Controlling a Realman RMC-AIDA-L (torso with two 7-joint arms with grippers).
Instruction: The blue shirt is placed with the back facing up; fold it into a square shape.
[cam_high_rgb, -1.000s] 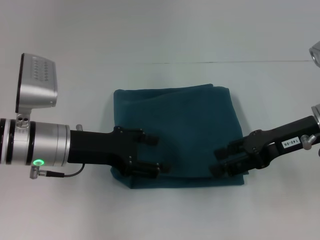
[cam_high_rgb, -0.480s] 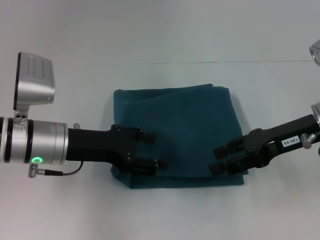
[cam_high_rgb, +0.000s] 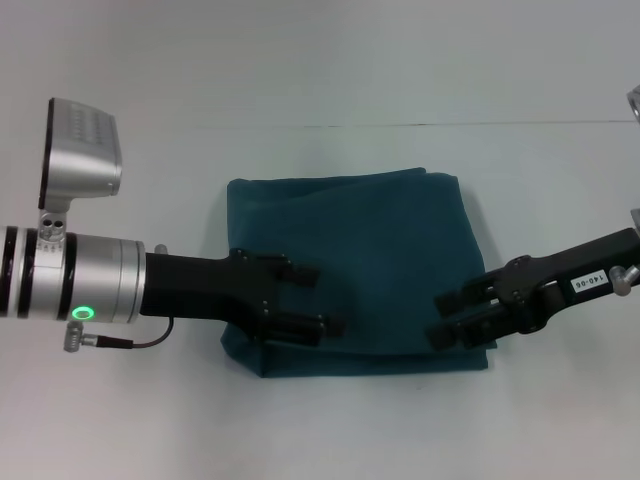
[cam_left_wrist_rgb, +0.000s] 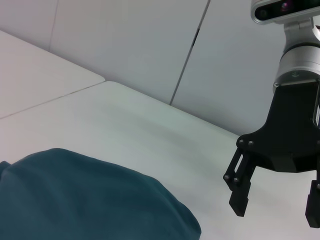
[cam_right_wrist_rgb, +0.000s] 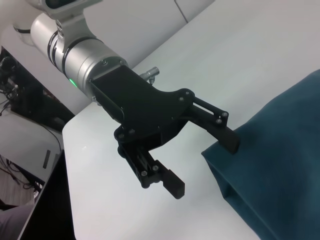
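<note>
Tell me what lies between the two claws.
Only the folded blue shirt spans the stretch between the left claw and right claw, seen in the head view.

The shirt (cam_high_rgb: 360, 270) is soft, matt teal cloth, faintly fuzzy, with gentle creases. The table (cam_high_rgb: 330, 430) is smooth, matt white. The left gripper (cam_high_rgb: 320, 298) and the right gripper (cam_high_rgb: 447, 318) look like matt black plastic; the left arm's wrist (cam_high_rgb: 95, 285) is brushed, satin silver metal.

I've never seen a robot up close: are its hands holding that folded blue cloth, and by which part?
Nothing is held. Both hands are open above the folded dark teal-blue fabric shirt: the left hand over its left side, the right hand over its right.
</note>
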